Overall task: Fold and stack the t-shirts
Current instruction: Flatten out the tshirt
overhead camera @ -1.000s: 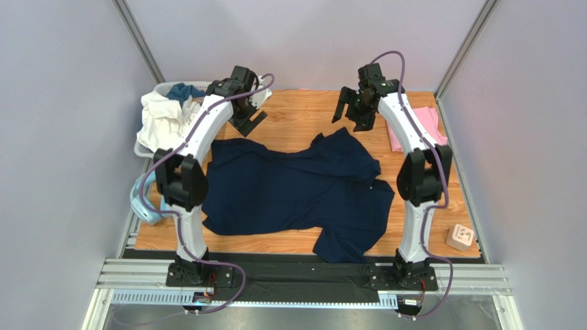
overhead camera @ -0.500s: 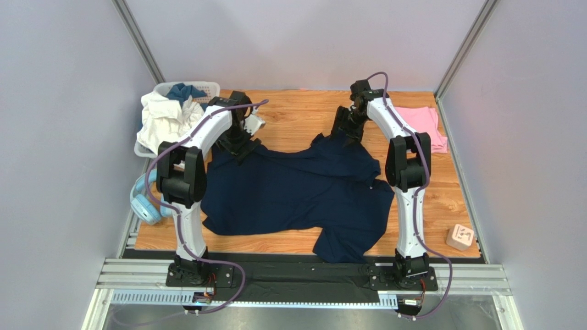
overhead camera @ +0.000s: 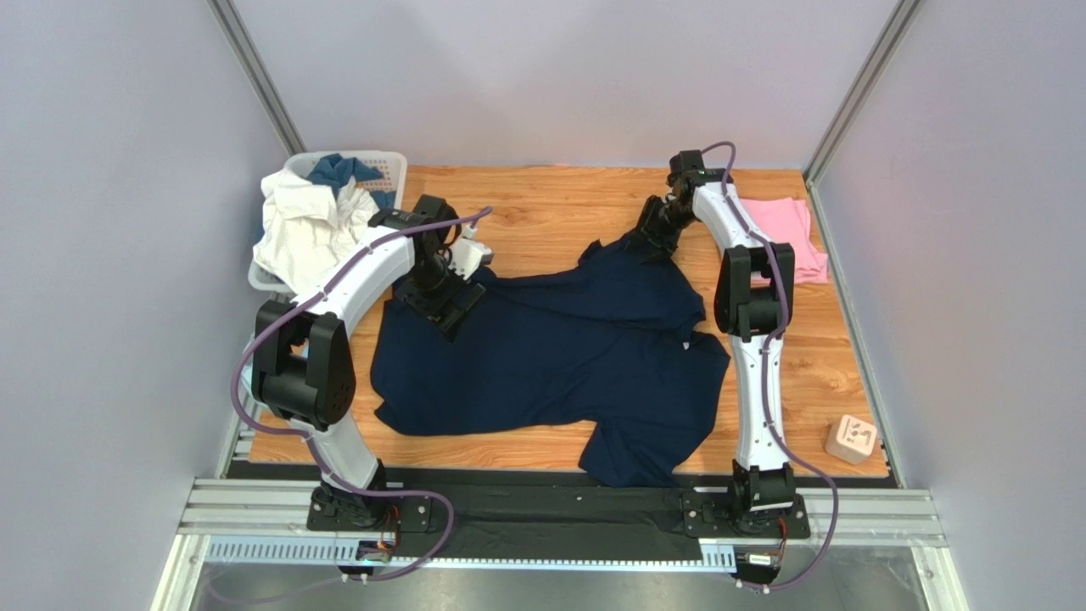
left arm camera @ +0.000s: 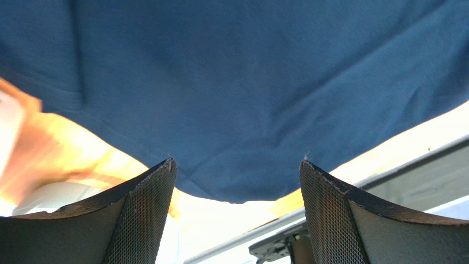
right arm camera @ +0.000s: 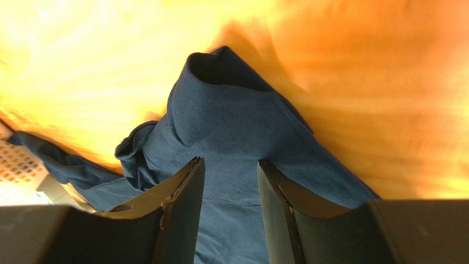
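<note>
Navy t-shirt (overhead camera: 548, 350) fold, seemingly between fingers (right arm camera: 181, 209)

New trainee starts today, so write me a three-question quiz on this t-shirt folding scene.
1. True or false: the pink t-shirt lies apart from the navy t-shirt.
2. Where is the white cloth heaped? A on the basket; B on the navy t-shirt; C on the pink t-shirt.
3. Which claw stands wide open over the navy t-shirt?
Key: 1 true; 2 A; 3 the left claw.
</note>
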Available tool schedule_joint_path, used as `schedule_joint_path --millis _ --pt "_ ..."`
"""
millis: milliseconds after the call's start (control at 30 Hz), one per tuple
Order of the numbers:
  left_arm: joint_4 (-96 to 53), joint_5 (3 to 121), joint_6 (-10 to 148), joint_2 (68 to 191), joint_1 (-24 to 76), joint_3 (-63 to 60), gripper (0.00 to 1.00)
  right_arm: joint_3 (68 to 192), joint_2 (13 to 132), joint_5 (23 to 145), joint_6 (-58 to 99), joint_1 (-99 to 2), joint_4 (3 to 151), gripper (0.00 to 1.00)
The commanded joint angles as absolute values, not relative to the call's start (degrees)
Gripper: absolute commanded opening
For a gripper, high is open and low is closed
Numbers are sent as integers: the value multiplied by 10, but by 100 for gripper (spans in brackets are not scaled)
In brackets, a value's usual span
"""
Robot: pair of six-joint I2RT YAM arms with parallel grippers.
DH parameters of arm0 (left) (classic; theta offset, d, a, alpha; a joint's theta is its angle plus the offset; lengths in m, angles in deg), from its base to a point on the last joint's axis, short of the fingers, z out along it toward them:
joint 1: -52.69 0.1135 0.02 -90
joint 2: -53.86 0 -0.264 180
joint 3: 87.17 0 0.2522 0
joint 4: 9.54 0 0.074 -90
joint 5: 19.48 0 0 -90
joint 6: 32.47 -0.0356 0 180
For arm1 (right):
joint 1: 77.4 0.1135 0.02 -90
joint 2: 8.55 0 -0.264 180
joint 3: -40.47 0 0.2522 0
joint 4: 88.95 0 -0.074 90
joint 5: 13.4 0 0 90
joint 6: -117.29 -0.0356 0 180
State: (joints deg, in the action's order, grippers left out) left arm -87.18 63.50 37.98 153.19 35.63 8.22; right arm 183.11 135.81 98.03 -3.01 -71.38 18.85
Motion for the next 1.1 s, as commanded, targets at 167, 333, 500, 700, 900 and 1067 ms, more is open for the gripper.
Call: schedule_joint_path --millis 167,333,500,700,900,1067 --pt "-848 631 386 1493 355 16 88 1897 1430 1015 -74 -769 308 44" --pt "-843 638 387 1491 354 -4 88 1952 1462 1057 -93 -795 368 43" --pt "-840 656 386 1492 355 4 88 1968 1473 1100 -137 -812 428 43" --pt "-826 697 387 1537 356 84 88 1954 1439 1107 -121 -814 433 47" --pt "-831 711 398 1626 368 213 88 1935 1400 1092 -102 -817 406 48" --pt "-830 703 400 1674 368 240 87 1858 1287 1092 -94 -814 402 53"
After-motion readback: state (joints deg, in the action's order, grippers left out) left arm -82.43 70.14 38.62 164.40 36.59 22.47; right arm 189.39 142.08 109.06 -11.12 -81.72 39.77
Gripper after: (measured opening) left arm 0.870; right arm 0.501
